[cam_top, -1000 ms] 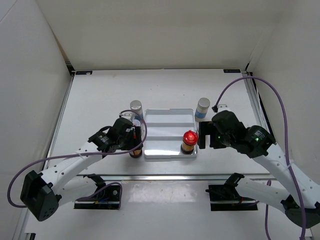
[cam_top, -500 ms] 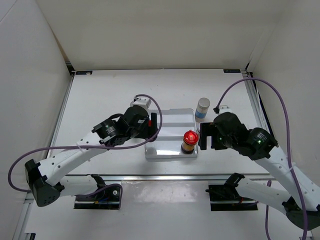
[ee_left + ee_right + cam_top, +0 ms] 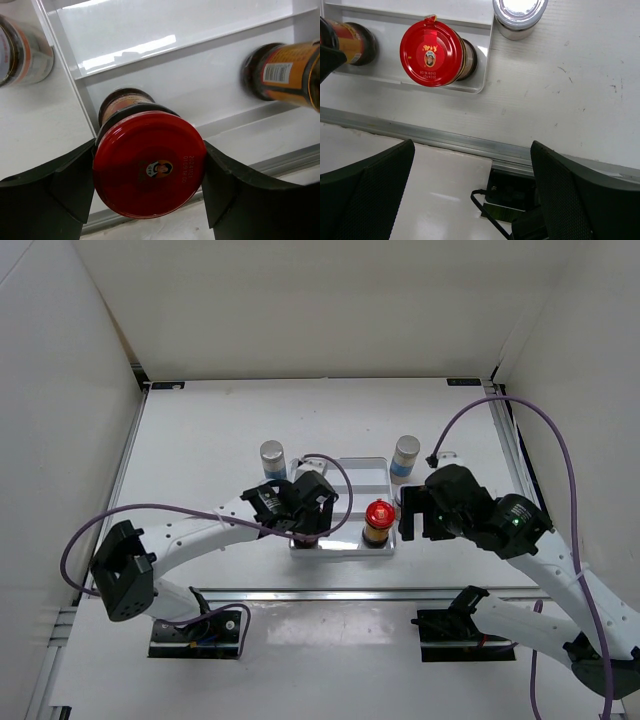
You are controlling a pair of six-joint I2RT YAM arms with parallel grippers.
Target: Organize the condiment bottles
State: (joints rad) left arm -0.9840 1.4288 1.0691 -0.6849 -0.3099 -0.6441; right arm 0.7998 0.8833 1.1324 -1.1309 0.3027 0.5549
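We see the left gripper point(image 3: 311, 513) clamped on the first red-capped bottle point(image 3: 149, 164) at the front-left corner of the tray point(image 3: 340, 475). The right gripper point(image 3: 472, 192) stands wide open beside the second red-capped bottle point(image 3: 379, 516).

Carried, straight on the white table point(image 3: 200, 420), a white stepped tray point(image 3: 350, 480) toward the near edge, with one silver-capped bottle point(image 3: 272, 452) upright just beside the tray's far left corner and a second silver-capped bottle point(image 3: 406, 450) upright just beside its far right corner.

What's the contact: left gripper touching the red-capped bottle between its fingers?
Touching. Left wrist view shows the left gripper with fingers flush against the red-capped bottle, no gap.
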